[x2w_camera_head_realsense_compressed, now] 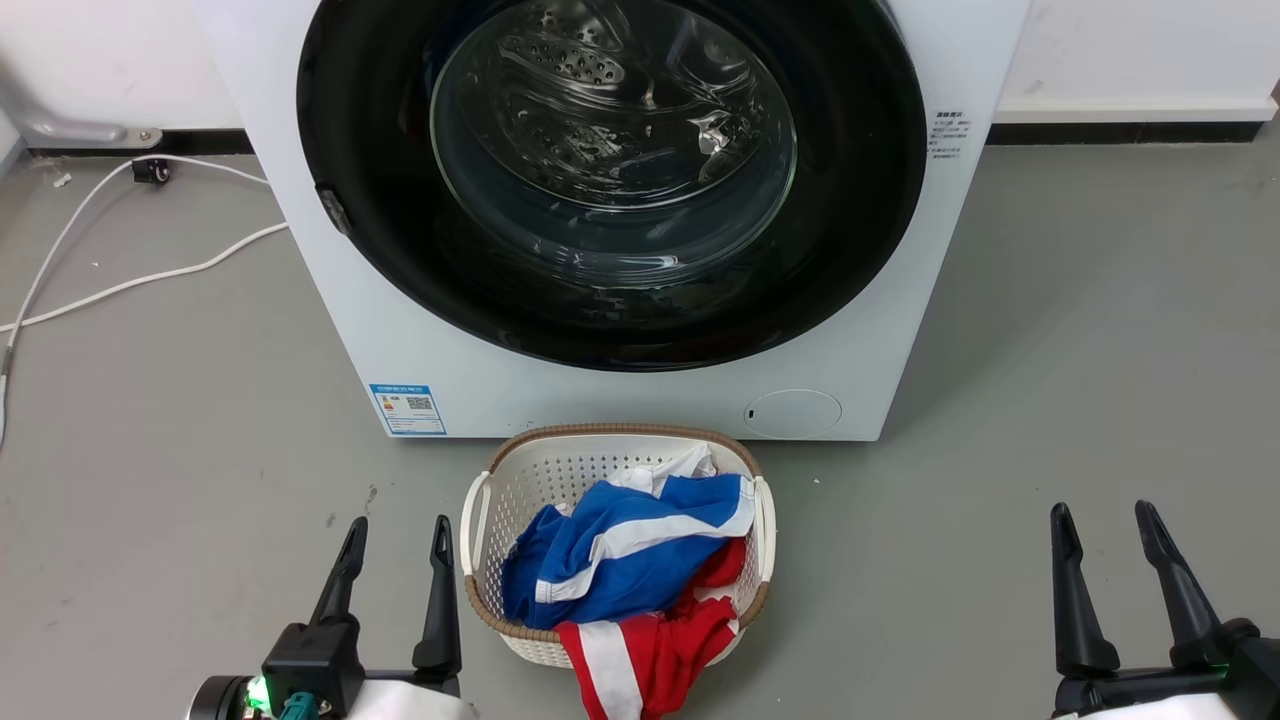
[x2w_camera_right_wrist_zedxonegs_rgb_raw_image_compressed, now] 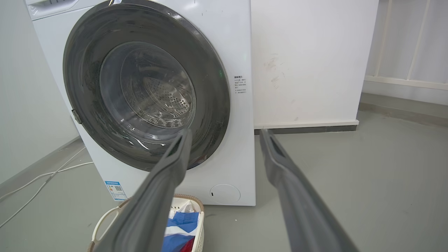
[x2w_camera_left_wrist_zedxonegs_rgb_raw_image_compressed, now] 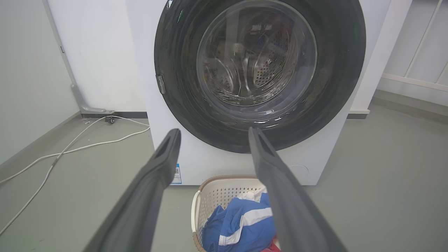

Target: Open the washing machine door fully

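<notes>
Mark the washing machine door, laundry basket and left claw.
washing machine door (x2w_camera_head_realsense_compressed: 370, 200), head view, black rim.
laundry basket (x2w_camera_head_realsense_compressed: 540, 485), head view, white wall.
left claw (x2w_camera_head_realsense_compressed: 400, 522), head view, between its fingertips.

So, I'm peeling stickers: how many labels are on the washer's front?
2: a blue label low on the washing machine's left, a text label right of the door. Others may be hidden higher up.

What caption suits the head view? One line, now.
Left gripper and right gripper open before the closed door, basket of clothes fronting the washer.
</notes>
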